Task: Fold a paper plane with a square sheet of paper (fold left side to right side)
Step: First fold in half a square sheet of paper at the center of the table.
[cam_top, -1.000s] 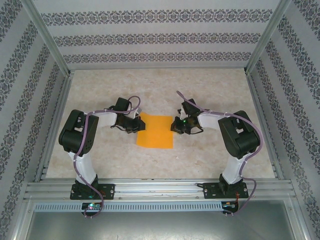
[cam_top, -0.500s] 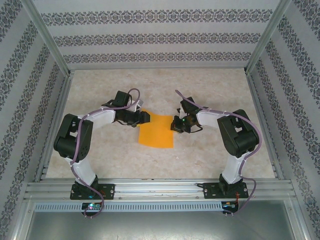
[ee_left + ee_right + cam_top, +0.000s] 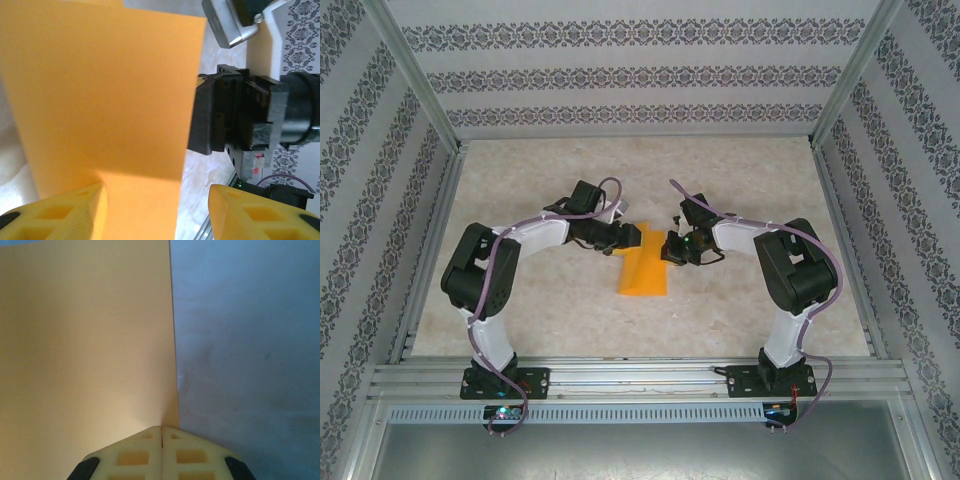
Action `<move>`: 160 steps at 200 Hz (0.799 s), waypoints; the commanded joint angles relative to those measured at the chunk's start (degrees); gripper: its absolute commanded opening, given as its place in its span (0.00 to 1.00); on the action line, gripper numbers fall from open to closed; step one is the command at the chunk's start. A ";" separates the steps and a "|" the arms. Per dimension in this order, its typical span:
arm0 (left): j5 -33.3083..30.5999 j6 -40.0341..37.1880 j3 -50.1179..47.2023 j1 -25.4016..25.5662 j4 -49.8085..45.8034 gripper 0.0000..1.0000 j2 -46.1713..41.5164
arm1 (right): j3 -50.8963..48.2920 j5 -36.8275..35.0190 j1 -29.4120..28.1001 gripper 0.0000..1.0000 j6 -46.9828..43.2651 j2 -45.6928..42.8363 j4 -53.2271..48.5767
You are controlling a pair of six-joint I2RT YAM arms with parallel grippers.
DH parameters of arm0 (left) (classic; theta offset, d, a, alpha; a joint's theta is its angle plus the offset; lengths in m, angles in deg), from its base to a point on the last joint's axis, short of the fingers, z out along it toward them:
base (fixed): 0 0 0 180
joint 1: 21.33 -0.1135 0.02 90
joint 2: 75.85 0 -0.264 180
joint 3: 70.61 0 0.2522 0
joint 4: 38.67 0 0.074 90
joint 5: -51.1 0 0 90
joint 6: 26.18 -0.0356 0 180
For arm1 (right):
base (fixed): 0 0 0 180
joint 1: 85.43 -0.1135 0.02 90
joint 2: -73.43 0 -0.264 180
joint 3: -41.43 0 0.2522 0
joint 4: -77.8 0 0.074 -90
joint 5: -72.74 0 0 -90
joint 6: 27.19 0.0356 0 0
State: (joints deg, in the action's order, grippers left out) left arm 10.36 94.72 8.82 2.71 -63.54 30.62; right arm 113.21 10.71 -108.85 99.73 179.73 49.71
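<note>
While the right hand (image 3: pixel 671 248) sits clenched at the right edge of the sheet (image 3: pixel 642 278), the left hand (image 3: pixel 626 237) is released over the sheet's far-left part, fingers part open.

Top view:
- Sheet is mid-bench (image 3: pixel 520 180), between the two hands, with its near end flat on the surface.
- It reads narrower than a square. The left portion is raised and leans toward the right instead of lying flat.
- Far end is tucked under the left hand.

Left wrist view:
- Sheet (image 3: pixel 100 90) stands close to the camera, rising from between the yellow fingers (image 3: pixel 65 210).
- Its lower end runs down right beside the finger at picture-left. The other finger is well apart from it, so the paper isn't clamped.
- The right hand's black body is just past the sheet's free edge.

Right wrist view:
- Both pads (image 3: pixel 140 450) are pressed together.
- The tips rest on the sheet (image 3: pixel 85 340) just inside its right edge. That edge runs straight away from the tips, with bare bench (image 3: pixel 250 340) beside it.
- Sheet looks flat here.
- Can't tell whether the paper is nipped between the pads or just pinned under them.

Fold status: left side is partway across as a loose flap, not pressed down.
</note>
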 commanded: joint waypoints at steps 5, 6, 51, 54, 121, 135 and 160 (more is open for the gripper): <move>0.27 2.21 1.57 0.97 2.96 0.56 2.36 | -1.19 -1.35 -0.40 0.00 -0.50 1.47 0.07; 0.25 2.27 1.61 0.95 2.95 0.55 2.43 | -1.17 -1.30 -0.35 0.00 -0.48 1.42 0.17; -1.04 3.03 2.19 1.21 3.82 0.47 4.18 | -1.57 0.24 -0.40 0.00 0.14 0.64 2.15; -1.28 3.11 2.19 1.25 3.80 0.46 4.29 | -1.59 0.37 -0.40 0.00 0.20 0.66 2.25; -3.11 4.90 2.10 1.45 5.38 0.17 5.48 | -1.65 1.89 -0.35 0.00 1.26 -1.06 4.45; -3.10 5.05 2.17 1.44 5.50 0.14 5.66 | -1.77 1.75 -0.24 0.00 1.31 -2.21 4.75; -3.06 5.14 2.17 1.51 5.55 0.11 5.76 | -2.63 1.13 0.84 0.09 1.09 -5.35 4.84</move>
State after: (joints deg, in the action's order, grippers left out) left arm 7.76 99.28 9.67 3.41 -59.46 35.17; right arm 111.85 11.69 -108.80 100.46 178.81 53.76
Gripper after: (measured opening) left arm 0.116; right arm 0.052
